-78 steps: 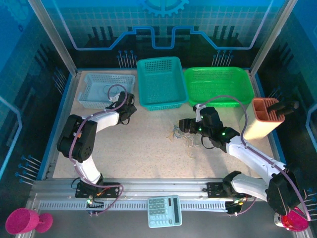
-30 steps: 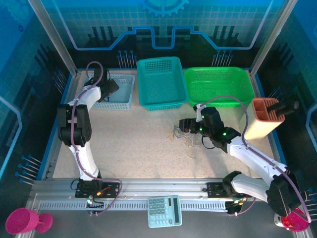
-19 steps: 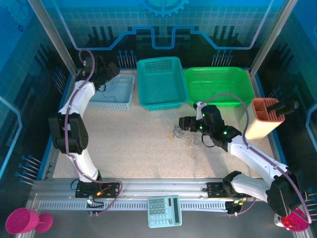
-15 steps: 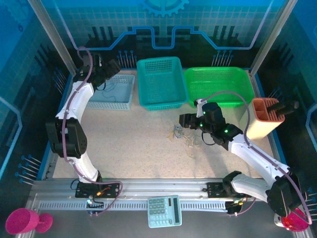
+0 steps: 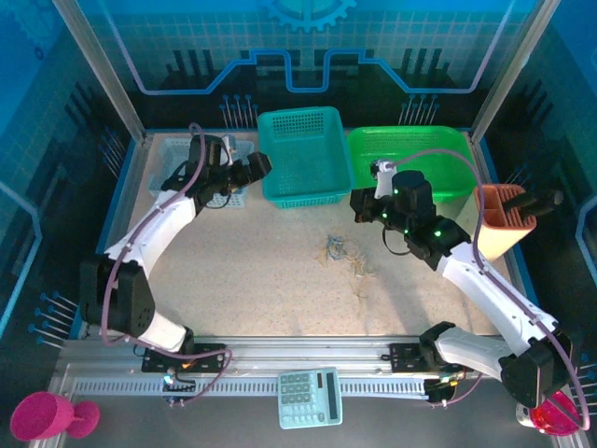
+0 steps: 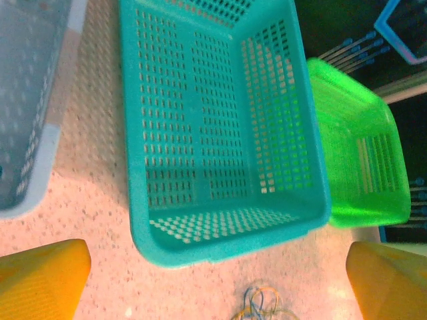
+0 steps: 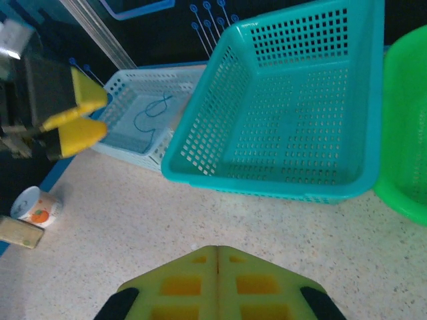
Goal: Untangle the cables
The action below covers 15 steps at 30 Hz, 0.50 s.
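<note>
The cables [image 5: 336, 248] lie in a small loose tangle on the speckled table, with pale strands [image 5: 360, 271] trailing toward the near side. The left wrist view catches their top loops [image 6: 263, 305] just below the teal basket [image 6: 220, 120]. My left gripper [image 5: 264, 168] hangs in front of that basket's left corner, open wide, its yellow fingers [image 6: 40, 280] far apart with nothing between them. My right gripper [image 5: 359, 202] is raised behind and to the right of the tangle. It is shut [image 7: 217, 249], and no cable shows in it. One dark cable [image 7: 152, 109] lies in the pale blue basket [image 7: 133, 127].
A teal basket [image 5: 303, 154] and a green basket [image 5: 410, 159] stand along the back, the pale blue basket [image 5: 168, 159] to their left. A terracotta holder [image 5: 499, 219] stands at the right edge. A calculator [image 5: 311, 397] lies on the front rail, and a small cup [image 7: 30, 203] by the left wall.
My left arm swung right from the pale blue basket to the front of the teal basket, opening wide. My right gripper rose off the cables toward the back and shut.
</note>
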Each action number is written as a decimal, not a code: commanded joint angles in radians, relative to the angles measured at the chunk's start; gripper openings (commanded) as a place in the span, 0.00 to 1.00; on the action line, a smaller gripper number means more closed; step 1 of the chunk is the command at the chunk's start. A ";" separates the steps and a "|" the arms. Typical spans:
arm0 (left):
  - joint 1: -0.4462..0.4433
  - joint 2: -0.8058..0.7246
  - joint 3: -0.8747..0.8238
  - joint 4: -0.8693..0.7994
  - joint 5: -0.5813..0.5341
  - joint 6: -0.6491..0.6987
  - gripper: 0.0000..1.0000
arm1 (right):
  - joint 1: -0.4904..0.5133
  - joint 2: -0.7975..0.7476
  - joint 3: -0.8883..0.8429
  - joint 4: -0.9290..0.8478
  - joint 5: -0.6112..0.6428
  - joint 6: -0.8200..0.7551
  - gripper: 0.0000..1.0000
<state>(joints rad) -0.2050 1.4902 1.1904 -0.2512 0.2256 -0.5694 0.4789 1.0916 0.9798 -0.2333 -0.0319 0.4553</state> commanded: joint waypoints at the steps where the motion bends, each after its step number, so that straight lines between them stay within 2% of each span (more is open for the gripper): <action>1: -0.032 -0.073 -0.057 0.071 0.040 0.010 0.99 | -0.016 0.014 0.054 -0.025 -0.023 -0.013 0.00; 4: -0.060 -0.103 -0.100 0.065 0.038 0.016 0.99 | -0.020 0.015 0.057 -0.070 0.004 -0.012 0.03; 7: -0.102 -0.130 -0.149 0.079 0.035 0.003 0.99 | -0.024 -0.011 0.007 -0.123 0.034 0.013 0.22; 8: -0.118 -0.136 -0.163 0.079 0.035 0.000 0.99 | -0.023 -0.027 -0.017 -0.142 0.041 0.026 0.32; 11: -0.158 -0.151 -0.198 0.080 0.026 -0.007 0.99 | -0.023 -0.086 -0.094 -0.193 0.042 0.070 0.52; 13: -0.180 -0.159 -0.218 0.087 0.019 -0.013 0.99 | -0.023 -0.125 -0.170 -0.232 0.046 0.096 0.61; 15: -0.197 -0.163 -0.228 0.087 0.009 -0.016 0.99 | -0.021 -0.168 -0.224 -0.277 0.052 0.120 0.66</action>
<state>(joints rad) -0.3836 1.3598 0.9844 -0.1871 0.2405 -0.5766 0.4683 0.9745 0.8146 -0.3977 -0.0002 0.5232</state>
